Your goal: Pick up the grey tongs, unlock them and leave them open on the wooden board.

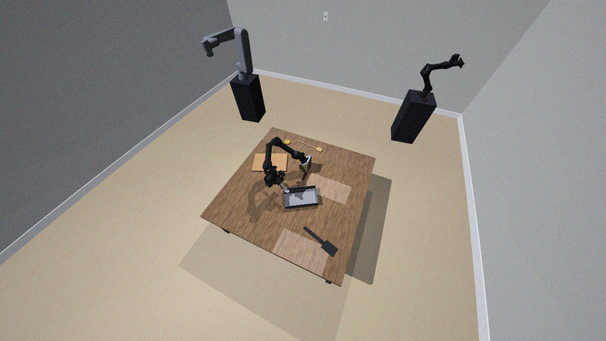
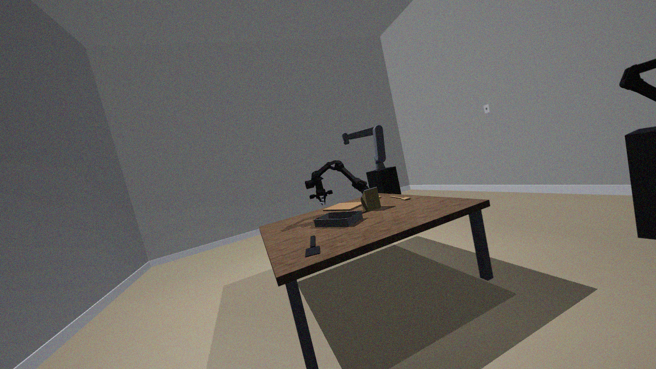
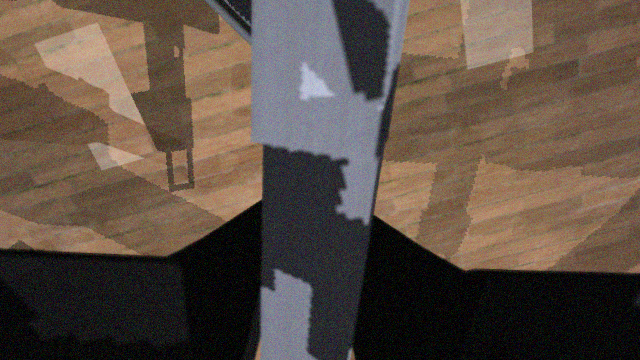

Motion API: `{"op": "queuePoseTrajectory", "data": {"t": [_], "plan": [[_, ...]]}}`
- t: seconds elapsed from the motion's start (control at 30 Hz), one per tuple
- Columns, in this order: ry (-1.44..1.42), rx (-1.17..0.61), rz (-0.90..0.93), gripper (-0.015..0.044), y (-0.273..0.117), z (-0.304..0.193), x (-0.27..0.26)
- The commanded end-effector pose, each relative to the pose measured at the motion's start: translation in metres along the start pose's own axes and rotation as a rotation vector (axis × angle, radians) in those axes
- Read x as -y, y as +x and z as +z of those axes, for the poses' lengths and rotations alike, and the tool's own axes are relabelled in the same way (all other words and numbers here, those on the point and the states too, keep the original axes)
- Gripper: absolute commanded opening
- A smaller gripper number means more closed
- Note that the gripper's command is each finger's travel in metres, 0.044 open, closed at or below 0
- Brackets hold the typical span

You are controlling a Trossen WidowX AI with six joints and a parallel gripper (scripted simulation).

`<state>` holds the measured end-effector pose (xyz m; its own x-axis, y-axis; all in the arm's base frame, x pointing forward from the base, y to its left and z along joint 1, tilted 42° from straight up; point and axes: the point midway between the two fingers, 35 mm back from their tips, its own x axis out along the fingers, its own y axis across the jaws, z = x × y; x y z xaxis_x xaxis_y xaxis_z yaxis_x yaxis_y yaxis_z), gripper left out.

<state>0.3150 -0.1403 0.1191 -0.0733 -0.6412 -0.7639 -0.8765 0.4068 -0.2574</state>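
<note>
My gripper (image 1: 278, 183) (image 2: 322, 197) (image 3: 308, 208) is shut on the grey tongs (image 1: 285, 189) (image 2: 323, 202) (image 3: 315, 120), which are off the tin and in the air. Their length runs up the middle of the wrist view between the black fingers. In the top view they slant down and right from the gripper, over the tin's left end; in the exterior view they hang below it. Whether the arms are locked is too small to tell. The roasting tin (image 1: 301, 207) (image 2: 329, 223) stands on the table. The wooden board (image 1: 272, 162) (image 2: 341, 206) lies behind, nearer the back left edge.
An upright olive block (image 1: 304, 165) (image 2: 372, 198) stands at the arm's base. A black spatula (image 1: 329, 247) (image 2: 312, 251) lies near the front. A wooden spatula (image 1: 318, 149) (image 2: 403, 198) and a yellow disc (image 1: 287, 141) lie at the back. Two other robots stand on pedestals off the table.
</note>
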Motion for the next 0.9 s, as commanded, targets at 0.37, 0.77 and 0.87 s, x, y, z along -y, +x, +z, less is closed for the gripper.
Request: {"op": "queuePoseTrajectory", "data": {"t": [0.37, 0.77, 0.87], "plan": [[-0.274, -0.034, -0.014, -0.0150, -0.014, -0.077, -0.001], [-0.031, -0.020, -0.006, -0.0150, -0.010, -0.091, -0.003], [0.103, -0.014, -0.001, -0.0150, -0.008, -0.099, -0.004]]}}
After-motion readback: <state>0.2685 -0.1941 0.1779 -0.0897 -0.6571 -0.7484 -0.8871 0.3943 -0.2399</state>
